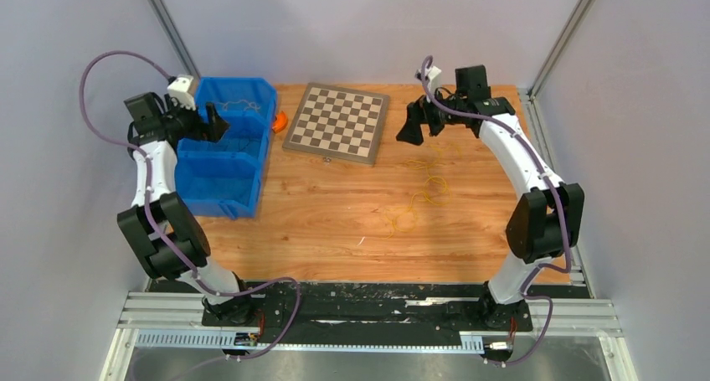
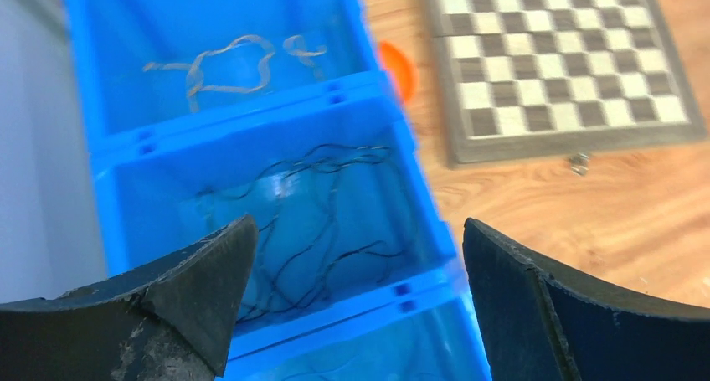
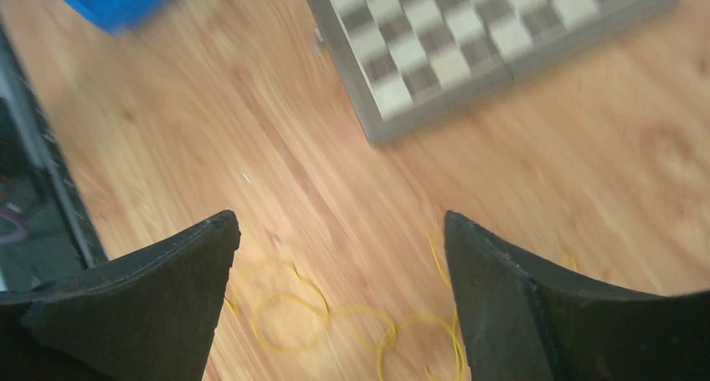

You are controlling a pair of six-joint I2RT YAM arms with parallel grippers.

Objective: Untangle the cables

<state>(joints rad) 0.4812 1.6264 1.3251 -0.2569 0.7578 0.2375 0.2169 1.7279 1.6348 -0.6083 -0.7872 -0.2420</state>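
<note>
Thin yellow cables [image 1: 425, 190] lie in loose loops on the wooden table, right of centre; they also show in the right wrist view [image 3: 335, 318]. Dark cables [image 2: 318, 222] lie in the middle compartment of the blue bin [image 1: 261, 146]. Pale grey cables [image 2: 222, 63] lie in its far compartment. My left gripper [image 1: 216, 123] hovers over the bin, open and empty [image 2: 360, 230]. My right gripper [image 1: 416, 123] hangs above the table beside the chessboard's right edge, open and empty [image 3: 339, 222], above the yellow loops.
A chessboard [image 1: 336, 121] lies at the back centre. An orange object [image 1: 279, 121] sits between the bin and the board. A small metal piece [image 2: 578, 163] lies by the board's near edge. Grey walls enclose the table.
</note>
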